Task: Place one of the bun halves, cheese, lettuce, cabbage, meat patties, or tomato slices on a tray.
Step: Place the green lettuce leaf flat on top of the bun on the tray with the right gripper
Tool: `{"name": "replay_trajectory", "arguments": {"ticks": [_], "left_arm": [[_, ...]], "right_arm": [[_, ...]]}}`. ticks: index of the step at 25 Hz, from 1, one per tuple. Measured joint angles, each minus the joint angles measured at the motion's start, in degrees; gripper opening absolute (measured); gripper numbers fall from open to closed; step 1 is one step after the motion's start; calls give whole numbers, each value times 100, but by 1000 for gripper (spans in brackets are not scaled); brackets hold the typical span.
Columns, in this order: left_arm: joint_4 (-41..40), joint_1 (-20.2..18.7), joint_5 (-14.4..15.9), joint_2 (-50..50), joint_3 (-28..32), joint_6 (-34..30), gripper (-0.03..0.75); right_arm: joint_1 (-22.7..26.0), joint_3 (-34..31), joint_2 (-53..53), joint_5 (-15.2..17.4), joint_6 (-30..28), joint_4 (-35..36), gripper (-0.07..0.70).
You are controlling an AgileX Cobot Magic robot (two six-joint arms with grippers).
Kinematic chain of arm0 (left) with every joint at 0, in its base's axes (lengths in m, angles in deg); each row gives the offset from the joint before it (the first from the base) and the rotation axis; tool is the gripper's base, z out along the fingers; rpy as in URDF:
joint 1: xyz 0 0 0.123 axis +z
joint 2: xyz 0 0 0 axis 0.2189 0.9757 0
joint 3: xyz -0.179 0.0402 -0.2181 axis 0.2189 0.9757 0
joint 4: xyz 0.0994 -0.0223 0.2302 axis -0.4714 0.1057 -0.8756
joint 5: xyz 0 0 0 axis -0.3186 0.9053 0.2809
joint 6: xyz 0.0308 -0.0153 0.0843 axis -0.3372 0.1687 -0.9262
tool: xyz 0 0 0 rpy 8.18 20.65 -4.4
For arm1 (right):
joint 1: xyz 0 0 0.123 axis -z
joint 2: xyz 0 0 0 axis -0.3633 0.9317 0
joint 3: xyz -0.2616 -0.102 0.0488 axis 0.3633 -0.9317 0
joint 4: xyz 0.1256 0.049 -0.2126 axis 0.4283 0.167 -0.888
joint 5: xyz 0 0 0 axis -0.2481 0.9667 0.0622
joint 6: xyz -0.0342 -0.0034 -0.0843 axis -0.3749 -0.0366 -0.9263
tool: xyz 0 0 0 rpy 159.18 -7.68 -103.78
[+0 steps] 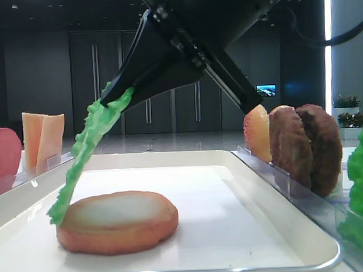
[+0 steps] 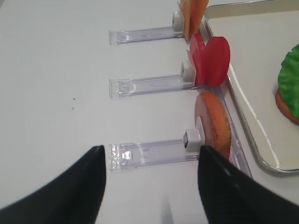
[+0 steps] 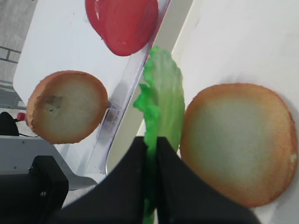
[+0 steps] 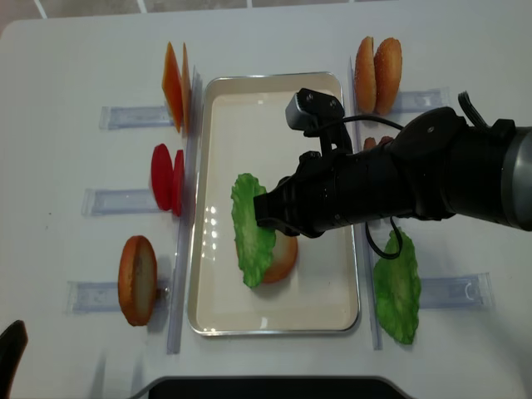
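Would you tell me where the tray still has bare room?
The tray is bare in its far half, and in the strip nearest its near rim. The middle is crowded: a bun half lies there, with the lettuce held over it by the right gripper.

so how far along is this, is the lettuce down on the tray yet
Done: one bun half lies flat in the tray. In hand: the right end effector is shut on the lettuce, which hangs with its lower end at the bun's edge. Left: lowering and releasing the leaf. The left end effector is open, holding nothing.
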Motion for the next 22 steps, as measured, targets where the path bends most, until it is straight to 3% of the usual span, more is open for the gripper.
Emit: {"name": "replay_trajectory", "arguments": {"ticks": [17,22], "left_arm": [[0,0,0,0,0,0,471],[0,0,0,0,0,0,471]], "right_arm": [[-6,-6,0,-117,46,1,13],[-286,-6,0,-324,164,47,13]]}}
